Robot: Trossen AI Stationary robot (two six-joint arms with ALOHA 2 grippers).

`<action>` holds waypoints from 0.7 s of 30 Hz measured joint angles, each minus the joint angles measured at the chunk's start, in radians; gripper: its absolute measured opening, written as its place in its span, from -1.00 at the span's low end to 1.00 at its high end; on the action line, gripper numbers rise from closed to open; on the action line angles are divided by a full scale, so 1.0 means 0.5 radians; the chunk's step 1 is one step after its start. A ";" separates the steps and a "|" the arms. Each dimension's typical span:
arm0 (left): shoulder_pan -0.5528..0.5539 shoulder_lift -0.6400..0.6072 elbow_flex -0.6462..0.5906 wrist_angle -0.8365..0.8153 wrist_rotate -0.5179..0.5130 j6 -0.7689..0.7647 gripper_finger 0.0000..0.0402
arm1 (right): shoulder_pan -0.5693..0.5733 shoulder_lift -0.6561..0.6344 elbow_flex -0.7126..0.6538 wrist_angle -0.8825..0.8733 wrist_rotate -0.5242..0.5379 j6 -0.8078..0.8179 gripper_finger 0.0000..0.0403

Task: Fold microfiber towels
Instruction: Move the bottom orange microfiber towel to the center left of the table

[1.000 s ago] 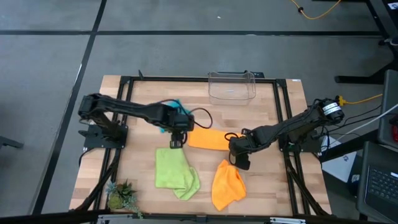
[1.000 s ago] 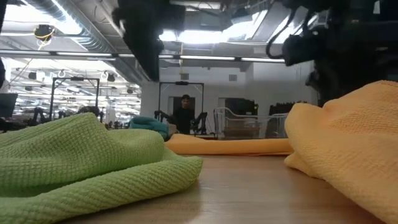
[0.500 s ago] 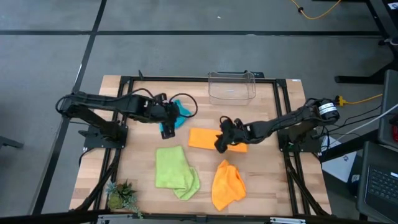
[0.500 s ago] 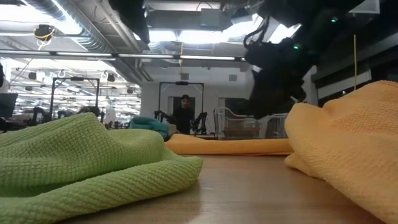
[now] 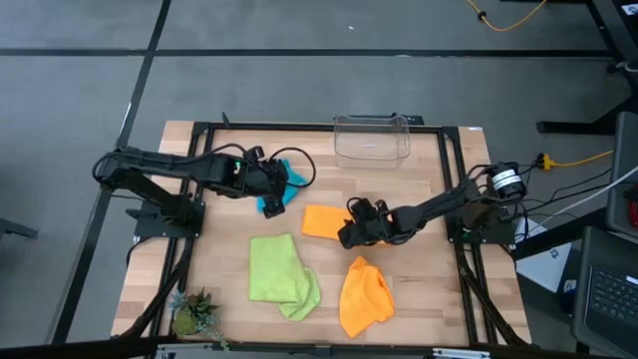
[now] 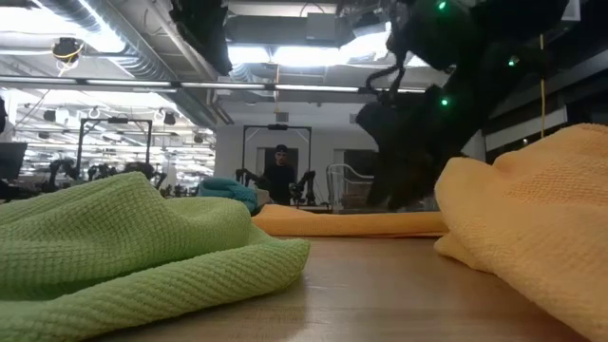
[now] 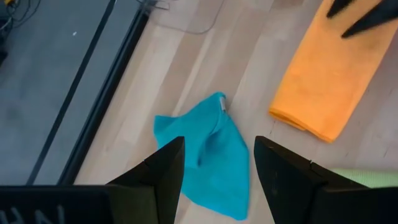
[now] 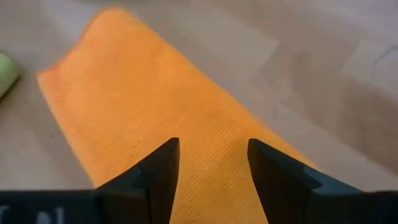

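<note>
At table's back edge, clear bin, nothing inside

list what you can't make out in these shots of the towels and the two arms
- Turquoise towel: in the high view the left pincer covers much of it; the low view shows only a sliver behind the green towel.
- Flat orange towel: its right end is under the right pincer in the high view.
- Crumpled orange towel: cut off by the low view's right edge.
</note>
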State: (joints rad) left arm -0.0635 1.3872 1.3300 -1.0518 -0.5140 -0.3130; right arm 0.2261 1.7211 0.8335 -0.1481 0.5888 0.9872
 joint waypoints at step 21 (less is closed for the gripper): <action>-0.205 0.422 -0.433 2.196 1.056 0.035 -0.08 | 0.096 -1.307 0.085 -0.980 -0.414 -0.358 -0.04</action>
State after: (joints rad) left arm -0.1661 1.5982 1.1133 0.0463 0.0140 -0.2954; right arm 0.2741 1.0675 0.8761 -0.6382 0.3817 0.8084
